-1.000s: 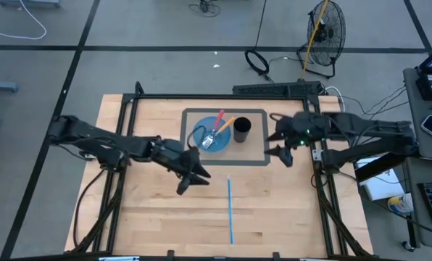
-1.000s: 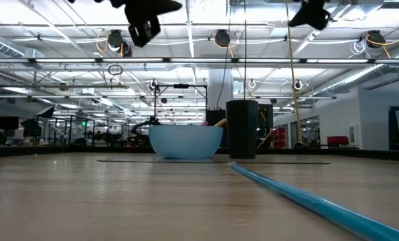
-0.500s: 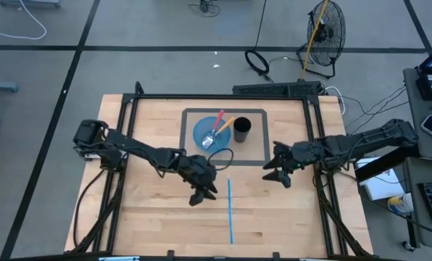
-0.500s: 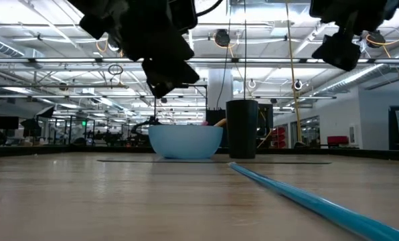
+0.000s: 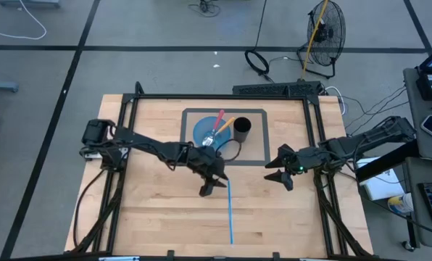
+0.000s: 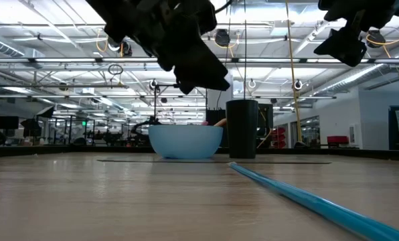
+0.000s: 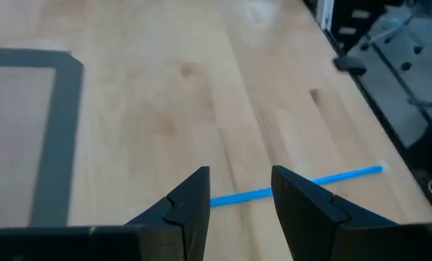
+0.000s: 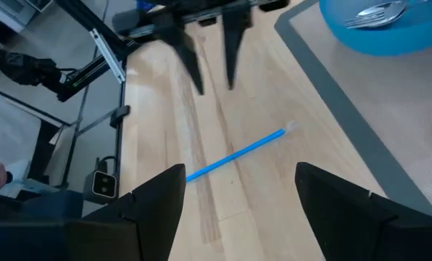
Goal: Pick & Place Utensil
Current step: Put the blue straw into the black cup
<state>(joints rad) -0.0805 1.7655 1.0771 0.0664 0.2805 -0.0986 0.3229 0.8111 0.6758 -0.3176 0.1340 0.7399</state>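
A strip of blue tape (image 5: 230, 210) lies flat on the wooden table, also in the low view (image 6: 300, 194). On a grey mat stand a blue bowl (image 5: 205, 130) and a black cup (image 5: 242, 129). In the bowl lies a silver fork (image 5: 210, 138); a pink-handled and an orange-handled utensil lean on its far rim. My left gripper (image 5: 213, 185) is open above the tape's far end; the left wrist view shows the tape (image 7: 332, 176) past its gripper (image 7: 241, 177). My right gripper (image 5: 277, 174) is open above bare table, right of the tape (image 8: 234, 156).
The grey mat (image 5: 259, 152) fills the table's far middle. A black frame rail (image 5: 319, 174) runs along the table's right side, another along the left. Bare wood lies on both sides of the tape toward the near edge. Off the table stand a fan and cables.
My left gripper has moved right and toward the near edge, coming down from beside the bowl to the tape's far end. My right gripper has moved from beside the mat toward the near edge and come lower.
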